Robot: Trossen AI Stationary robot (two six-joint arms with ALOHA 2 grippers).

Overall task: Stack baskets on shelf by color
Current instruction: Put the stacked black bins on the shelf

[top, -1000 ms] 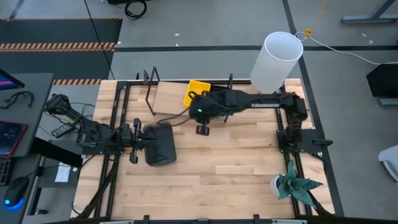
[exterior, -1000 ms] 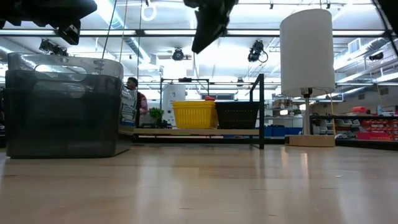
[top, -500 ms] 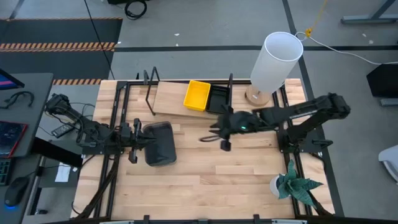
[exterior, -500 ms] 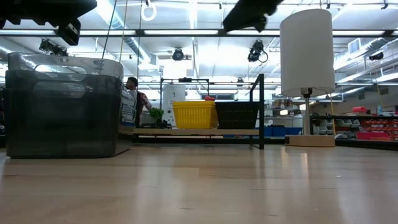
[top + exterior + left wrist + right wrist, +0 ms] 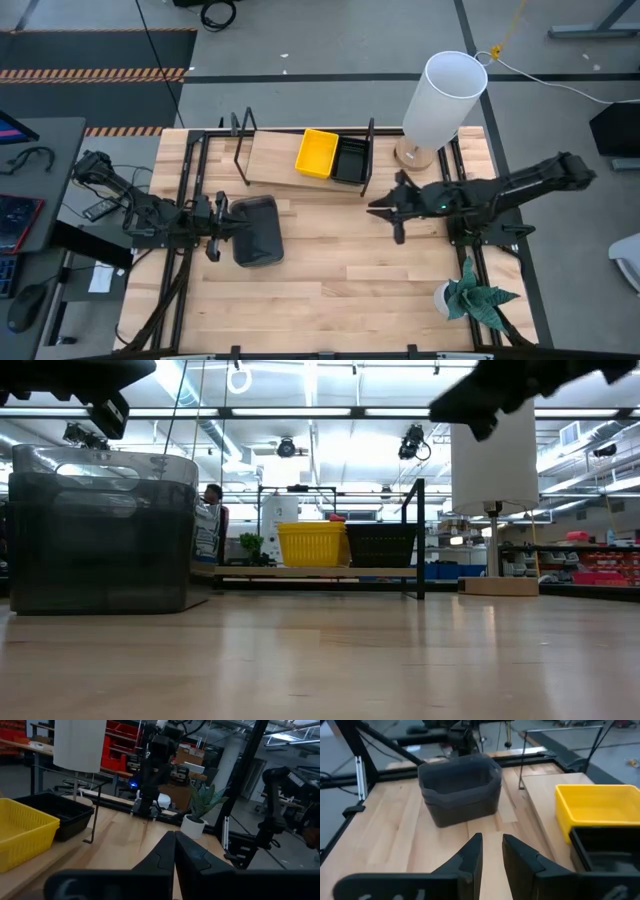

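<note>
Slatted light-wood tabletop (image 5: 330, 270) on a black frame, workshop floor beyond; we list the contents. Grey basket (image 5: 255, 230): smoky translucent plastic, rounded corners, apparently nested pieces, sitting at about nine o'clock on the table, its long axis running from twelve to six. Left gripper (image 5: 218, 228): at the basket's nine-o'clock rim, fingers (image 5: 172, 855) pressed together with no gap; we cannot tell whether the rim is pinched between them. We judge this arm far the nearer for the lift. Right gripper (image 5: 392, 208): near centre, toward three o'clock, jaws narrowly parted and empty, the basket well apart at its nine o'clock. Shelf (image 5: 275, 160): flat pale board, thin black wire ends, at twelve o'clock. On it, yellow basket (image 5: 317, 153), bright moulded plastic, touching black basket (image 5: 350, 160), slatted, on its three-o'clock side.
</note>
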